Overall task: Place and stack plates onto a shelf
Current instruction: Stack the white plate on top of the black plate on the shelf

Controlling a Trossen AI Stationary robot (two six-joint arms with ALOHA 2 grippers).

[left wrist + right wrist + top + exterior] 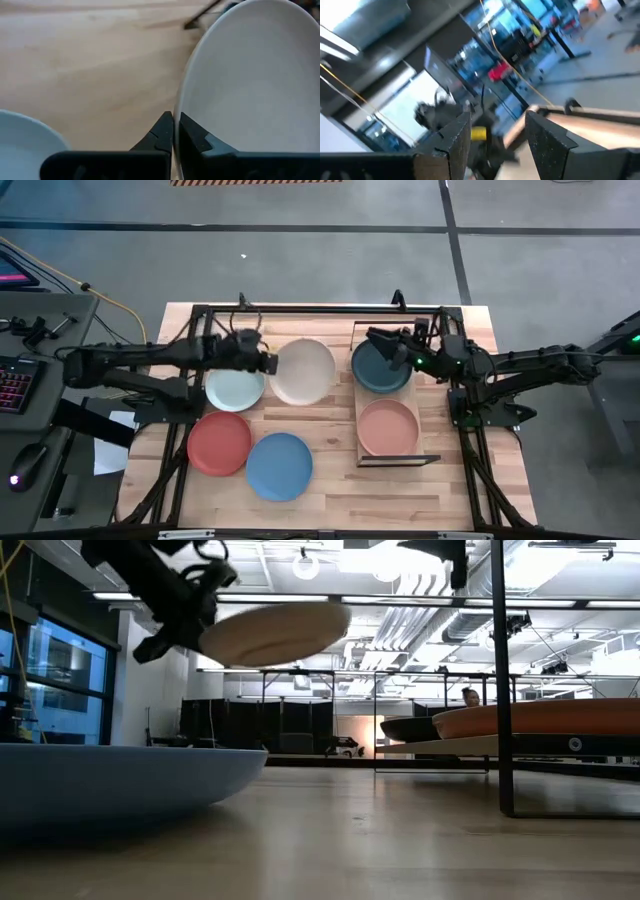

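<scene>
— Fingers [192,135] of the left gripper [272,363] pinch the rim of the white plate [303,371], which the low view shows lifted clear of the tabletop [330,460] and slightly tilted.

— And the right gripper [385,346]?

— Above the dark teal plate [380,370], its fingers [547,140] spread apart with nothing between them.

— What about the surface?

— Pale butcher-block wood. The shelf [432,390], a light board with thin black frame ends, stands on the table's right side and carries the teal plate at its far end and the salmon pink plate [388,427] at its near end, side by side.

— The others?

— The pale mint plate [234,389] lies under the left arm, the coral red plate [219,443] nearer, the bright blue plate [279,466] just beside it. All are round, shallow, matte.

— The room?

— Grey floor, a keyboard [14,383] to the left; a dim hall with ceiling lights behind.
</scene>
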